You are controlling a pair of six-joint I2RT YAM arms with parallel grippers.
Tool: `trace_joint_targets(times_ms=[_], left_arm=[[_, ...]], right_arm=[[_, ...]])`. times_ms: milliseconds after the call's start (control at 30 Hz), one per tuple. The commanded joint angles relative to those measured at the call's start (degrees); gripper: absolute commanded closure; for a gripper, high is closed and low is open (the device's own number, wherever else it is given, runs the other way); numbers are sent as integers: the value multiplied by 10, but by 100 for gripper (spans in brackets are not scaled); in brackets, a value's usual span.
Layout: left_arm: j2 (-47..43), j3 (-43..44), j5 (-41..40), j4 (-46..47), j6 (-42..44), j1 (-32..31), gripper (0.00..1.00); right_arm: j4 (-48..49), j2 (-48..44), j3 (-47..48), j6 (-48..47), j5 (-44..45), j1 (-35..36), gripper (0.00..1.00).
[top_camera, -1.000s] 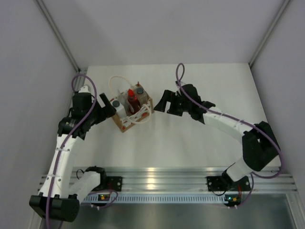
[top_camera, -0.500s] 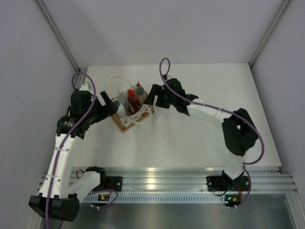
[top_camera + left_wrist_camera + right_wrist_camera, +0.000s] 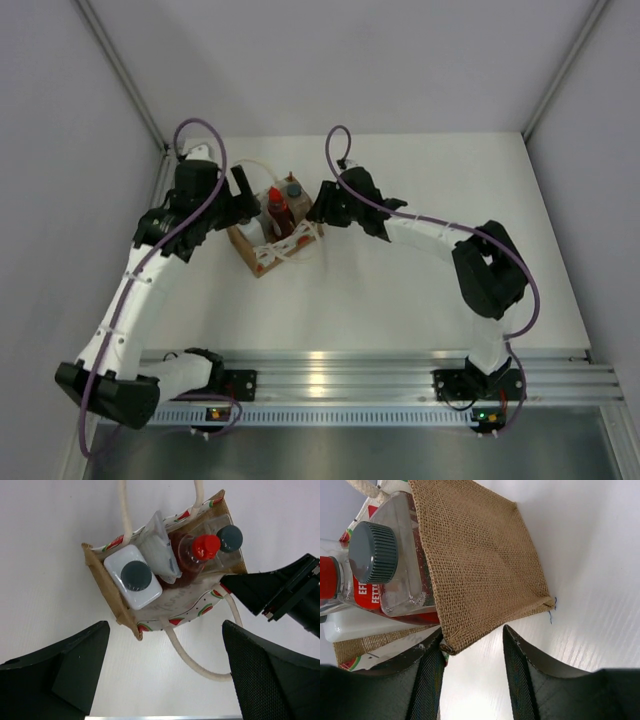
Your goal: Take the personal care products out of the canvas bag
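Observation:
The canvas bag (image 3: 275, 238) stands at the table's far left, its burlap end (image 3: 475, 555) facing my right wrist. Inside it stand a white bottle with a grey cap (image 3: 135, 576), a white flat tube (image 3: 159, 547), a red bottle with a red cap (image 3: 205, 547) and a second grey-capped bottle (image 3: 230, 538). My left gripper (image 3: 165, 635) hangs wide open above the bag's left end, holding nothing. My right gripper (image 3: 472, 637) stands narrowly open at the bag's right lower corner. That corner lies against its left finger (image 3: 427, 680), with bare table showing between the fingers.
One white loop handle (image 3: 200, 660) lies on the table beside the bag; the other (image 3: 122, 510) stretches away behind it. The table's left wall edge (image 3: 160, 190) runs close to my left arm.
My right arm has reached left to the bag and its jaws have narrowed around the bag's corner. My left arm has swung farther back and over the bag, still open.

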Motion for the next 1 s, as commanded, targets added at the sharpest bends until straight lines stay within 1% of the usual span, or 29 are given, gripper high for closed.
trace_joint_targets(times_ms=[0,67,167,267,333,433,467,533,567,633,733,833,933,967], left_arm=[[70,55,-133,-9,-1,-68,2],[123,90,-153,-26,-14,-81,2],[174,120,-183,-25,-31,-99,2],[213,155,-202,-25,-34,-119,5],[247,194,-220,-25,-39,-147,7],[281,243,-233,-25,-51,-174,12],[288,253,-240,-25,-54,-185,16],[308,282,-255,-24,-53,-193,17],[315,290,-258,-25,-51,-194,21],[330,303,-260,-25,-48,-194,23],[336,302,-285,-26,-50,-194,30],[342,293,-311,-26,-53,-194,32],[350,288,-315,-25,-58,-193,38],[350,287,-315,-25,-60,-193,38]], right_arm=[[27,-9,-23,-10,26,7,55],[29,-12,-29,-14,30,7,55],[37,-18,-40,-12,33,7,56],[48,-20,-55,-4,33,7,59],[57,-20,-62,2,35,7,62],[64,-19,-65,7,35,7,63],[64,-19,-65,7,35,8,63],[65,-18,-64,8,34,7,63],[65,-17,-64,8,33,7,63],[65,-19,-64,7,33,8,63],[65,-22,-66,5,38,7,63],[65,-24,-66,4,38,7,63],[65,-25,-64,3,39,7,63],[64,-25,-63,3,38,7,63]])
